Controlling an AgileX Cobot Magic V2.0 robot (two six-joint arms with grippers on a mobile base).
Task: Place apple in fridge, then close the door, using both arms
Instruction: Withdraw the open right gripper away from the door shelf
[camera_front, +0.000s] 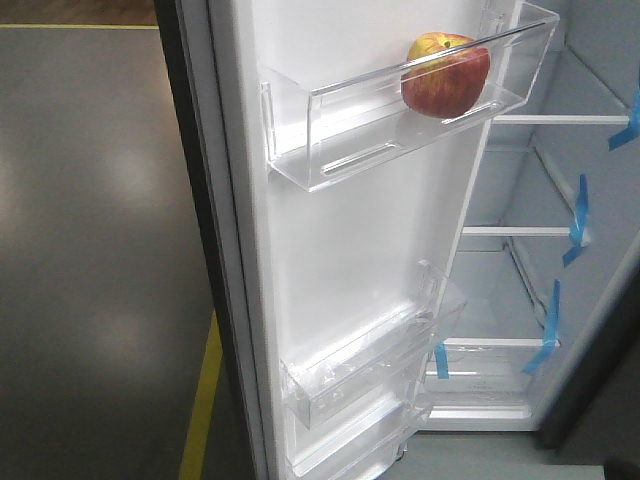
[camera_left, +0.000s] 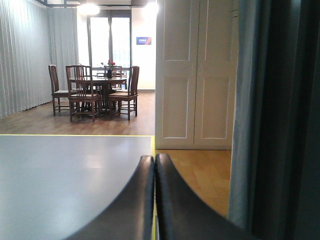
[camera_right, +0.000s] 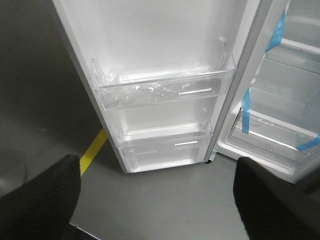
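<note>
The apple (camera_front: 447, 74), red with a yellow top, sits in the upper clear bin (camera_front: 400, 110) on the white inner lining of the open door (camera_front: 350, 250). The fridge (camera_front: 545, 240) stands open at right, white inside, with glass shelves and blue tape strips. My left gripper (camera_left: 154, 159) is shut and empty, facing the room beside the door's dark edge (camera_left: 280, 120). My right gripper (camera_right: 157, 167) is open and empty, well above the grey floor in front of the door's lower bins (camera_right: 165, 87). Of my arms, only a dark bit of the right one shows in the front view.
Yellow floor tape (camera_front: 203, 400) runs by the door's foot. White cabinet doors (camera_left: 195, 75) and a wooden dining table with chairs (camera_left: 95, 90) stand across the room. Two lower door bins (camera_front: 370, 360) hold nothing.
</note>
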